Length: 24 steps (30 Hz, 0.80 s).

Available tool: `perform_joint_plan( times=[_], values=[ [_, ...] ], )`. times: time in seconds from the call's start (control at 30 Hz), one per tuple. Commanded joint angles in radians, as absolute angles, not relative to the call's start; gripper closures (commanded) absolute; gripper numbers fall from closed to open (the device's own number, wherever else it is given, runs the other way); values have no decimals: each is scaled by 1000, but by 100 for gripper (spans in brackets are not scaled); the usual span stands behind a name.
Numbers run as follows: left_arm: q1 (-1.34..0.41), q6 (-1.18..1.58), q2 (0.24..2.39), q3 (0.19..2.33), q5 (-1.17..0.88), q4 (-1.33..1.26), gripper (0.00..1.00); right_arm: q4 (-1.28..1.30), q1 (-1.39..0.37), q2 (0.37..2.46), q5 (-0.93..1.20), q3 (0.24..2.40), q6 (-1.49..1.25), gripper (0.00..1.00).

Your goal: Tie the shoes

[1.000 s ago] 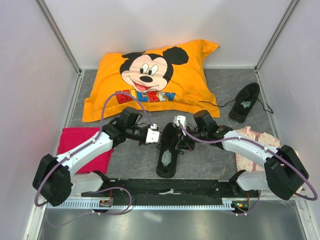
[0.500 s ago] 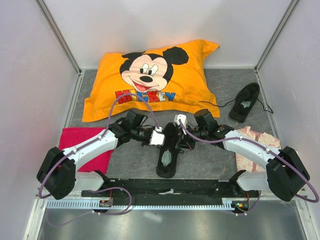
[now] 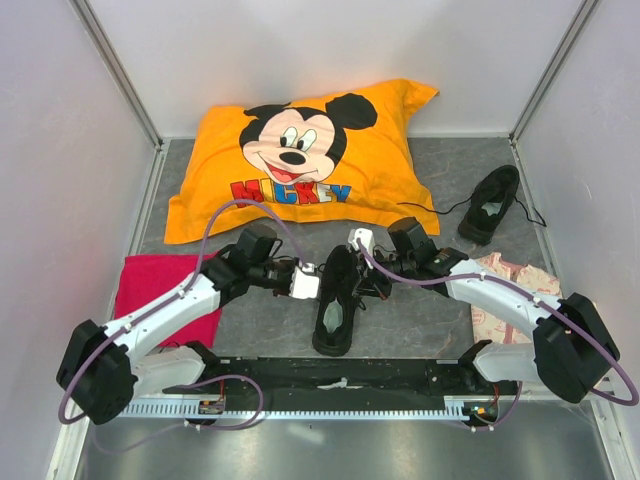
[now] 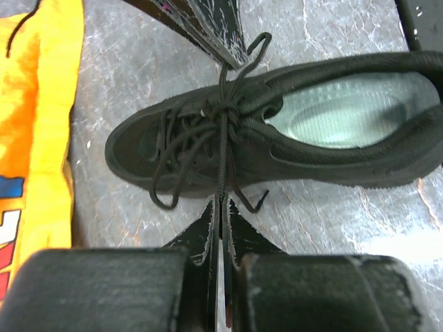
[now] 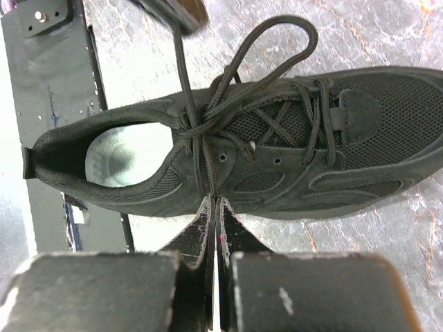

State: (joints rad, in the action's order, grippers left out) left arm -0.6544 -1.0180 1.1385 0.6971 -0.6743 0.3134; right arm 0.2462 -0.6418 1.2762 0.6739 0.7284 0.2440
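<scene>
left hand [image 4: 223, 206] retreated; it and right hand [image 5: 212, 205] pinch laces [image 4: 221, 149].

A black sneaker [image 5: 277, 159] lies sideways on a mottled grey table [image 5: 374, 34], toe to the right, pale insole [image 5: 128, 155] showing at left. The right gripper [image 5: 213, 207] at the bottom edge pinches one lace [image 5: 201, 159] taut (fingers pressed together). Another strand runs up to the left gripper [image 5: 176, 10]; a loop [image 5: 277, 41] arches above the knot.
</scene>
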Motion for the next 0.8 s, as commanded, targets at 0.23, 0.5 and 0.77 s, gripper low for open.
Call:
perform_joint_plan(
  times=[0.23, 0.5, 0.77],
  values=[
    [-577, -1048, 1029, 620, -586, 406, 99, 265, -632, 1264, 650, 778, 268, 100],
    [-517, -1065, 1000, 583, -563, 457, 99, 264, -626, 1266, 641, 785, 265, 100],
    [-471, -1089, 1014, 526, -515, 477, 99, 256, -627, 1273, 638, 799, 258, 100]
  ],
)
